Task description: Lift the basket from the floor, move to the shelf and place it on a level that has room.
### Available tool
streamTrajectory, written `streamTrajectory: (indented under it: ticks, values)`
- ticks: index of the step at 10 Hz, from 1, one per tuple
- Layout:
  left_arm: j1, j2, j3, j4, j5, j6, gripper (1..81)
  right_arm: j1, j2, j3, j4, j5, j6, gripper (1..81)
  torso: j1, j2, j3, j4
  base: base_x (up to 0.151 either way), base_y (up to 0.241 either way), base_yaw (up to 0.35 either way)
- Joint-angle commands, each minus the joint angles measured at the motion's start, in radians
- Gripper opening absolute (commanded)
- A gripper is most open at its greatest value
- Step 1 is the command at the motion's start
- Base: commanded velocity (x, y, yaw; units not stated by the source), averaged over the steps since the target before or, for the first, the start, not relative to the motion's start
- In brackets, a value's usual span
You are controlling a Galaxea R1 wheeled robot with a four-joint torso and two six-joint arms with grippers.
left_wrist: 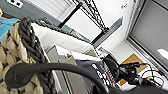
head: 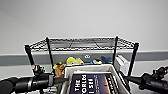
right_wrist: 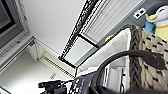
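Black wire shelf (head: 82, 46) stands vs the grey wall, top level (head: 82, 43) bare, plush toys (head: 72, 61) on the tier below. Basket (head: 68, 72) is held up just in front of the shelf, below the top level, long axis running away from the robot toward the shelf, w/ a dark book (head: 92, 83) flat inside. Left pincer (head: 60, 80) and right pincer (head: 126, 78) sit at its two sides near the loop handles (left_wrist: 50, 68); can't tell whether they're clenched.

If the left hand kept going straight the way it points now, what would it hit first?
Most likely the cream woven basket itself: the left hand points inward at the basket's side wall, seemingly already at it. Depth is hard to judge.
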Motion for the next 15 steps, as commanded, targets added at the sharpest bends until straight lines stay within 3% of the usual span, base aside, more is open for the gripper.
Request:
streamTrajectory:
  ticks: [1,5,11,15]
  values:
    - [-0.186,-0.002,0.06,0.011,-0.03,-0.027,1.0,0.169,-0.016,0.061,0.044,0.0,0.003,1.0,0.0,0.0,0.0,0.0,0.0,0.0,0.0]
    - [-0.318,0.004,0.049,0.006,-0.007,-0.112,1.0,0.335,-0.016,0.047,0.148,-0.05,0.003,1.0,0.0,0.0,0.0,0.0,0.0,0.0,0.0]
    - [-0.511,0.019,0.011,0.004,0.062,-0.25,1.0,0.485,-0.016,0.014,0.255,-0.107,0.003,1.0,0.0,0.0,0.0,0.0,0.0,0.0,0.0]
    - [-0.592,0.087,-0.069,0.004,0.094,-0.311,1.0,0.562,-0.002,-0.069,0.311,-0.153,0.003,1.0,0.0,0.0,0.0,0.0,0.0,0.0,0.0]
